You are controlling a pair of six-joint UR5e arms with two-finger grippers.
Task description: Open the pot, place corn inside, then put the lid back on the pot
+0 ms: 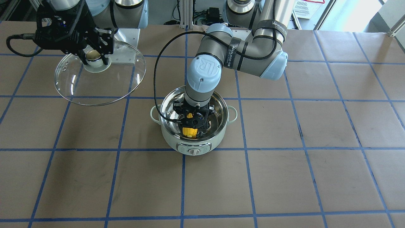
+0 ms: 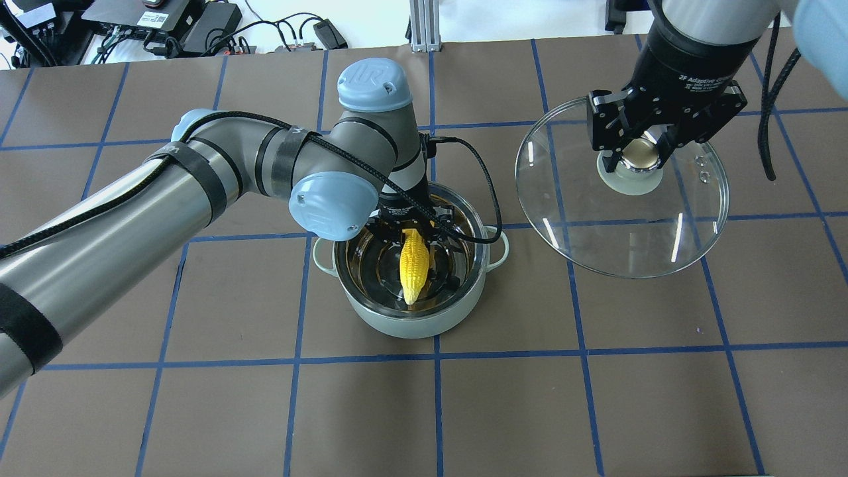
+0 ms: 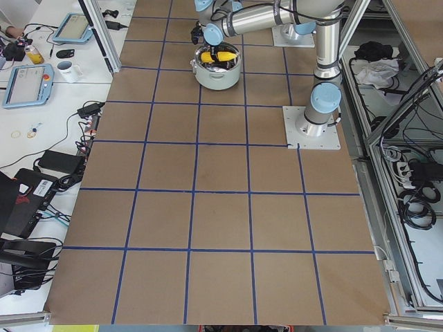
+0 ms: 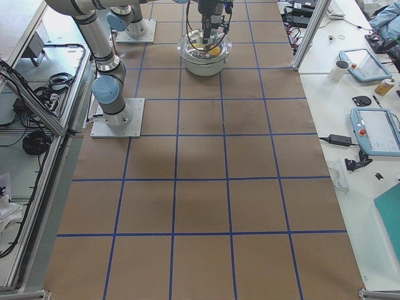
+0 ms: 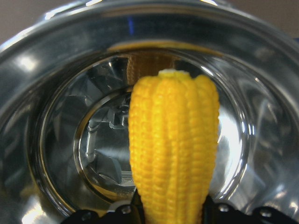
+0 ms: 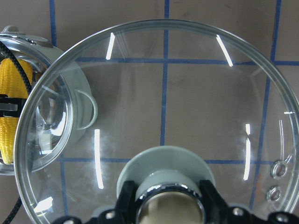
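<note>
The mint-green pot [image 2: 407, 318] stands open mid-table; it also shows in the front view [image 1: 177, 141]. My left gripper [image 2: 412, 228] reaches into it, shut on the yellow corn [image 2: 413, 264], which hangs inside the steel bowl with its tip toward the far wall [image 5: 173, 140]. The corn also shows in the front view [image 1: 190, 130]. My right gripper [image 2: 637, 154] is shut on the knob of the glass lid [image 2: 623, 225] and holds it in the air to the pot's right. The lid fills the right wrist view [image 6: 163, 116].
The brown table [image 2: 424, 411] carries a blue tape grid. The left arm's cable [image 2: 487, 192] loops over the pot's rim. The right arm's base plate [image 1: 126, 47] lies under the lid's far side in the front view.
</note>
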